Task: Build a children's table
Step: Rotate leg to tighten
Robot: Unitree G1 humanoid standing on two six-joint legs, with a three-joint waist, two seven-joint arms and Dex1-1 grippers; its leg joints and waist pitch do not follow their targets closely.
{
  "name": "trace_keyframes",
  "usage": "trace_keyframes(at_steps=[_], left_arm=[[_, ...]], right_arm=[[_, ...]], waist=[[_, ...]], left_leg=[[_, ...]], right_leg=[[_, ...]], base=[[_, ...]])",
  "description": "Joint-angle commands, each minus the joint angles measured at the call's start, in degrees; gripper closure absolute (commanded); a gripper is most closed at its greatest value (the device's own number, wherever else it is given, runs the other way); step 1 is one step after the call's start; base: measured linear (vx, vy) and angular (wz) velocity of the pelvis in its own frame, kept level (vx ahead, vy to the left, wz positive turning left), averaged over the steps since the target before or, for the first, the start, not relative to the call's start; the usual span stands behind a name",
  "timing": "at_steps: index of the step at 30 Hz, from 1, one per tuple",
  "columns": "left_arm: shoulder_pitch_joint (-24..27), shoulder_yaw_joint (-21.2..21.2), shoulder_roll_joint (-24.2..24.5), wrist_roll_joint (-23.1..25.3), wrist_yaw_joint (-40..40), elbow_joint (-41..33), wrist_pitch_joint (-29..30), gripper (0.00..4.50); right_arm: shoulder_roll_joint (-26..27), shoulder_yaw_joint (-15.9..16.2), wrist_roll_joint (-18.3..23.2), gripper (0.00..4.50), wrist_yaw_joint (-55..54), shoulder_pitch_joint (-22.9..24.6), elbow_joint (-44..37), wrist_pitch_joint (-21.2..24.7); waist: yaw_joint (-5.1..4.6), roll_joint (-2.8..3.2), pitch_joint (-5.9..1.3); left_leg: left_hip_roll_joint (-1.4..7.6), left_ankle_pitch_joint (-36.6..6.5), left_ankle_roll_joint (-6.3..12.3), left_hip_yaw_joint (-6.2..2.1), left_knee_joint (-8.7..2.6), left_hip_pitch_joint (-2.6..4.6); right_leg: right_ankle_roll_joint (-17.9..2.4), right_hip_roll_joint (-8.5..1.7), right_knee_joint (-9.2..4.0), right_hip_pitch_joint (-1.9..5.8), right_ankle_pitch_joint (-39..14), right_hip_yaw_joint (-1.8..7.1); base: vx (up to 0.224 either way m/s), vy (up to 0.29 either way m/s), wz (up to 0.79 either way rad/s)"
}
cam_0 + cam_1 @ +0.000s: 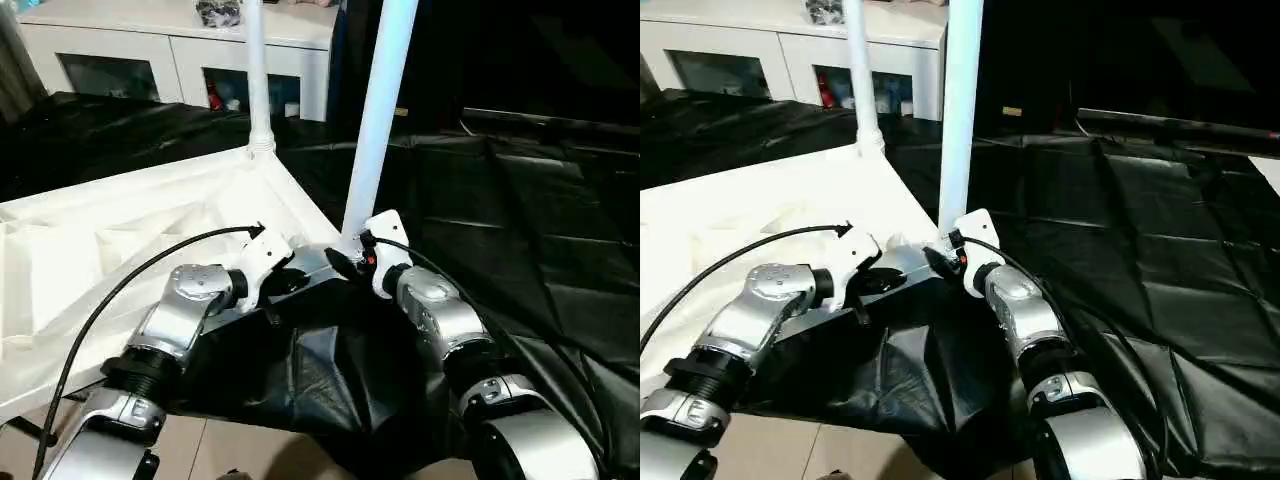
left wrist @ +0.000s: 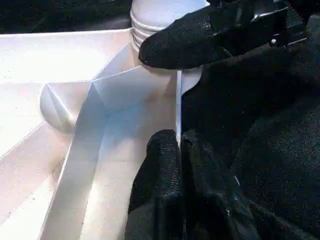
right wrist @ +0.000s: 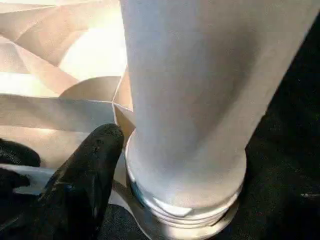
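On the left I had the table top (image 1: 120, 250) lying upside down on the black sheet (image 1: 520, 220), ribbed underside up, its near right corner pointing toward me. A far leg (image 1: 257, 80) stood upright in the far corner socket. My left gripper (image 1: 268, 262) was pinched shut on the thin rim wall of the top just left of the near corner; in the left wrist view its fingers (image 2: 160, 165) sat on either side of that wall. Right of it, the near leg (image 1: 375, 120) stood in the near corner socket, its base collar not fully down by my reading. My right gripper (image 1: 352, 256) was at that base, one finger (image 3: 85, 175) against the collar; I could not tell whether it was closed on the leg or merely touching. My worry was cross-seating: if I pushed or twisted while the leg leaned, it could jam crooked or pop out and topple. The thin rim could also slip from the left pinch, letting the top skate on the slick sheet.
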Motion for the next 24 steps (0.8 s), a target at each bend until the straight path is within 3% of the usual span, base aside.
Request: trace_keyframes(at_steps=[1,6,7,8,10,11,15,18,19,20,23,24], left_arm=[[0.85,-1.86,-1.37,-3.68,-4.6,-2.85,-4.06,4.5],[3.09,-3.33,3.41,-4.65,-12.73,-5.68,-6.41,4.5],[3.17,-3.21,4.49,-4.44,-13.43,-5.46,-7.03,4.5],[3.11,-2.26,6.2,-4.61,-14.73,-4.73,-8.38,4.5],[3.08,-1.94,6.8,-4.67,-15.32,-4.49,-8.64,4.5],[3.15,-1.81,8.05,-4.27,-16.42,-4.19,-9.74,4.5],[3.45,-1.34,9.88,-3.9,-17.05,-4.22,-10.24,4.5],[3.81,-0.8,10.44,-4.36,-16.3,-4.69,-9.87,3.95],[3.93,-0.56,10.41,-4.7,-16.66,-4.82,-9.95,3.95],[4.45,0.14,10.24,-6.13,-17.46,-6.41,-9.15,3.92],[4.75,0.45,10.22,-6.96,-17.93,-7.62,-8.72,3.62],[4.88,1.0,9.85,-7.7,-17.62,-8.46,-8.53,3.55]], right_arm=[[1.35,4.5,0.47,0.58,7.44,0.18,-2.69,-0.63],[-4.86,6.26,2.29,0.58,17.3,4.2,-11.79,0.52],[-6.78,6.45,3.22,0.58,20.08,5.53,-14.58,1.19],[-10.82,6.56,5.18,0.58,25.43,8.34,-20.17,3.02],[-12.18,6.6,5.78,0.58,27.29,9.29,-21.98,3.6],[-14.34,6.84,6.58,0.58,30.26,10.83,-24.73,4.47],[-17.52,7.13,7.76,0.58,34.27,13.23,-29.0,5.98],[-19.46,7.57,8.53,0.58,35.66,15.08,-32.71,7.6],[-19.84,7.58,8.81,0.58,35.68,15.43,-33.68,8.3],[-20.47,7.48,9.18,0.58,35.7,16.03,-35.3,9.34],[-20.78,7.41,9.26,0.58,35.68,16.3,-36.06,9.75],[-21.09,7.25,9.27,0.58,35.57,16.6,-36.64,10.03]], waist=[[0.0,0.38,-3.32],[0.28,0.3,-3.41],[0.32,0.38,-3.41],[0.82,0.05,-3.3],[1.11,0.17,-3.33],[1.15,-0.16,-3.35],[1.17,-0.17,-3.29],[1.21,-0.2,-3.3],[1.23,-0.26,-3.28],[1.32,0.06,-3.23],[1.2,-0.02,-3.36],[1.14,0.25,-3.34]], left_leg=[[1.71,-12.12,0.8,-0.44,-4.14,0.06],[1.8,-10.04,2.7,-0.17,-3.91,0.04],[1.79,-9.98,2.75,-0.15,-3.94,0.03],[1.8,-9.72,3.01,-0.18,-3.95,0.1],[2.05,-10.16,3.11,-0.12,-3.96,0.23],[1.9,-10.1,2.93,-0.15,-3.99,-0.06],[1.86,-10.83,2.67,-0.22,-3.99,0.02],[1.79,-10.3,2.47,-0.26,-3.98,-0.02],[1.79,-10.27,2.52,-0.24,-3.96,-0.02],[1.8,-10.7,2.37,-0.29,-3.98,0.06],[1.85,-10.65,2.05,-0.32,-3.98,0.01],[1.84,-10.81,1.88,-0.3,-3.95,0.04]], right_leg=[[-8.97,-4.6,-4.63,2.87,-15.49,3.55],[-9.35,-4.24,-4.06,2.97,-10.92,3.67],[-9.72,-4.26,-4.07,2.89,-10.9,3.66],[-9.02,-3.98,-4.17,3.16,-11.2,3.53],[-8.96,-4.13,-4.04,2.89,-11.23,3.59],[-8.82,-4.21,-4.09,3.16,-11.86,3.53],[-8.35,-4.36,-4.33,3.02,-13.97,3.56],[-8.75,-4.29,-4.28,3.03,-13.33,3.53],[-8.72,-4.27,-4.32,3.03,-13.36,3.51],[-8.71,-4.36,-4.38,2.97,-13.94,3.53],[-9.29,-4.29,-4.31,3.05,-12.87,3.46],[-9.76,-4.22,-4.27,3.0,-12.11,3.47]], base=[[0.0,0.0,0.0],[0.0,0.0,0.0],[0.0,0.0,0.0],[0.0,0.0,0.0],[0.0,0.0,0.0],[0.0,0.0,0.0],[0.0,0.0,0.0],[0.0,0.0,0.0],[0.0,0.0,0.0],[0.0,0.0,0.0],[0.0,0.0,0.0],[0.0,0.0,0.0]])
